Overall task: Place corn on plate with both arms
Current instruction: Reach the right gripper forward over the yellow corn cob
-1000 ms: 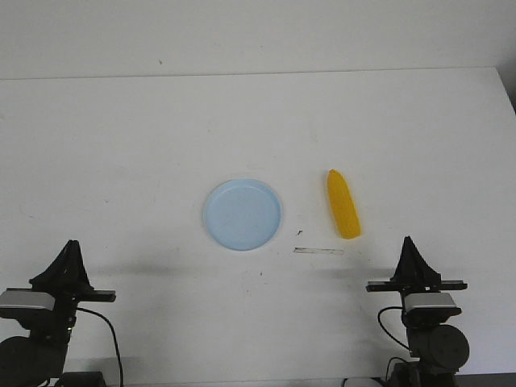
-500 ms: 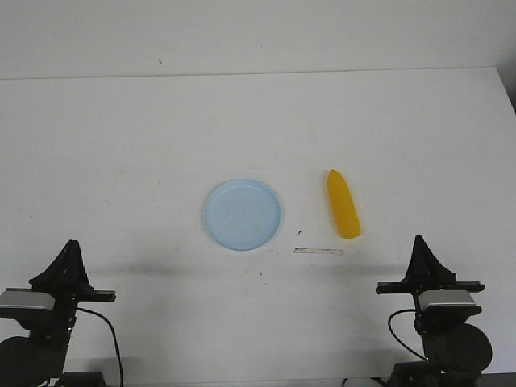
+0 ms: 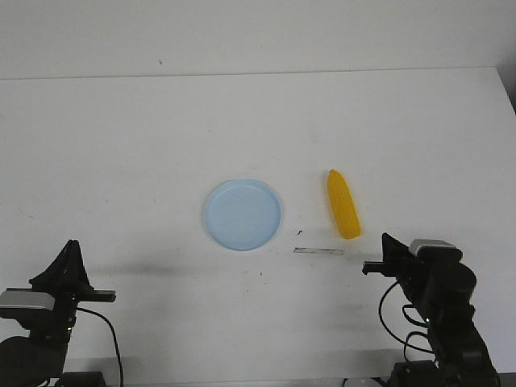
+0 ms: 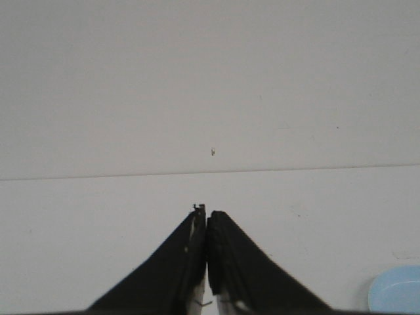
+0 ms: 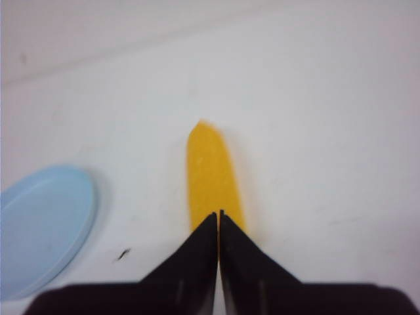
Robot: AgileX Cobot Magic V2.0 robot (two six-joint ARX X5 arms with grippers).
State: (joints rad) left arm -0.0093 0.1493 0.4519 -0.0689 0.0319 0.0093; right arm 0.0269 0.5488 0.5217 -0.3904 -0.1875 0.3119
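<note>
white table [image 3: 121, 137] seen from the front, bearing the plate [image 3: 242, 214] near centre and the corn [image 3: 343, 204] just to its right, apart from it, lying flat with pointed end away from the robot. thin pale strip [image 3: 318, 251] on the surface in front of the gap between plate and corn. left gripper [image 3: 71, 250] high above the near left corner, well apart from both objects; in the left wrist view, left gripper [image 4: 207, 220] with fingers pressed together, holding nothing, edge of the plate [image 4: 396, 295] at the corner. right gripper [image 3: 385, 246] at the near right, close to the corn's blunt end but not touching; in the right wrist view, right gripper [image 5: 218, 220] with fingers closed tip to tip, empty, aimed along the corn [image 5: 210, 174], plate [image 5: 42, 223] beside.
</note>
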